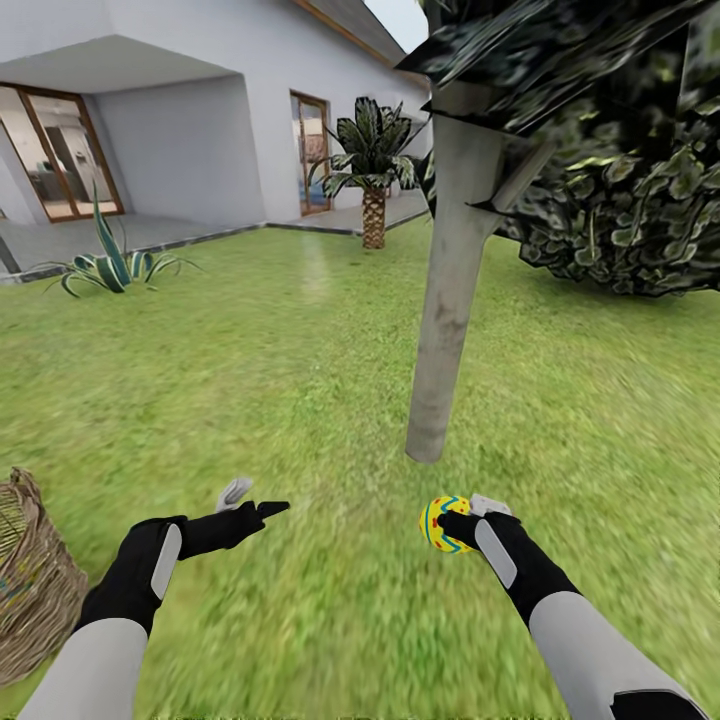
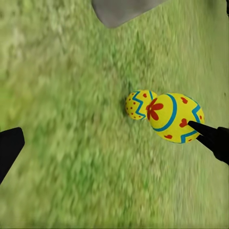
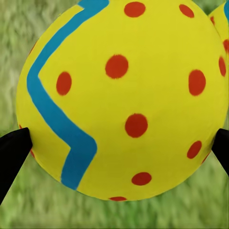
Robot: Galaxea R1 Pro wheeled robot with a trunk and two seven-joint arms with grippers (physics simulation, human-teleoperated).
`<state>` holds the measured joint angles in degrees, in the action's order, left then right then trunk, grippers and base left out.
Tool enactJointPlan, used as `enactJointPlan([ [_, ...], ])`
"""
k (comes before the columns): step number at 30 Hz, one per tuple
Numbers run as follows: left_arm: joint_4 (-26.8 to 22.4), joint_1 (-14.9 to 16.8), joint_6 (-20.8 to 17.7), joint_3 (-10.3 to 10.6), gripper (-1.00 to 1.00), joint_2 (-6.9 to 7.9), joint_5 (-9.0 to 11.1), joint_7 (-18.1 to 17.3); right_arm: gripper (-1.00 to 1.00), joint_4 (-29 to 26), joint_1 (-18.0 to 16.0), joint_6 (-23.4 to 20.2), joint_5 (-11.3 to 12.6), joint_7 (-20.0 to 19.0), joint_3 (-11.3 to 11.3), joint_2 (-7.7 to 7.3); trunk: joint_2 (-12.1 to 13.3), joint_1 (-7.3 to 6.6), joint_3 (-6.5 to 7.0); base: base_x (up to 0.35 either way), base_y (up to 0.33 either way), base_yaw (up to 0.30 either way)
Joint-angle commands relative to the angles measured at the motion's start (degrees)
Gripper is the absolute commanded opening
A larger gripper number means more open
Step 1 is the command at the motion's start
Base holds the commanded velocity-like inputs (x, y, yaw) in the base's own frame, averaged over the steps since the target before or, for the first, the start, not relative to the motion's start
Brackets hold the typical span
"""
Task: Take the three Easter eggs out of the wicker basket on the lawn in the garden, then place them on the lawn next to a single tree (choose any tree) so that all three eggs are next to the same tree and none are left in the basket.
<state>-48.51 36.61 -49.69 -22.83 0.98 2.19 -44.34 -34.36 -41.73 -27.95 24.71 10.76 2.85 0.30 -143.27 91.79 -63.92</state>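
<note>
My right gripper [image 1: 458, 516] is shut on a yellow Easter egg [image 1: 440, 524] with blue zigzags and red dots, low over the lawn [image 1: 300, 380] just in front of the pale grey tree [image 1: 440, 330]. In the right wrist view this Easter egg [image 3: 119, 100] sits between both fingertips [image 3: 12, 152], with the edge of a second egg [image 3: 223, 21] beside it. The left wrist view shows two eggs: the one in my right gripper, with a red flower [image 2: 174, 118], and one behind it [image 2: 140, 105] on the grass. My left gripper [image 1: 255, 500] hangs open and empty over the grass. The wicker basket [image 1: 30, 590] stands at the lower left.
A dark leafy bush [image 1: 620, 220] spreads behind the trunk on the right. A small palm [image 1: 373, 170] and a spiky plant [image 1: 110, 265] stand near the white house [image 1: 200, 110] and its paved edge. Open grass lies between the basket and the tree.
</note>
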Motion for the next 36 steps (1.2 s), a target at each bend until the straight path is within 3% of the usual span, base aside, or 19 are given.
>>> enactJointPlan([
  [1, 0.0, 0.0, -0.4, -0.1, 1.0, -0.01, 0.2, 0.0, -1.0, -0.1, 0.0, -0.2, 0.6, 0.6, 0.2, -0.04, 0.0, 0.01, -0.28, 0.0, 0.0, 0.0],
  [29, 0.0, 0.0, -0.4, 0.0, 1.0, -0.01, 0.2, 0.0, -1.0, -0.4, 0.0, -0.1, 0.7, 0.4, -0.2, -0.04, -0.4, 0.73, -6.48, 0.0, 0.0, 0.0],
  [36, 0.0, 0.0, -0.4, -0.1, 1.0, -0.01, 0.3, 0.0, -1.0, -0.4, 0.0, -0.1, 0.7, 0.4, -0.2, -0.04, -0.4, 0.73, -6.48, 0.003, 0.0, 0.0],
])
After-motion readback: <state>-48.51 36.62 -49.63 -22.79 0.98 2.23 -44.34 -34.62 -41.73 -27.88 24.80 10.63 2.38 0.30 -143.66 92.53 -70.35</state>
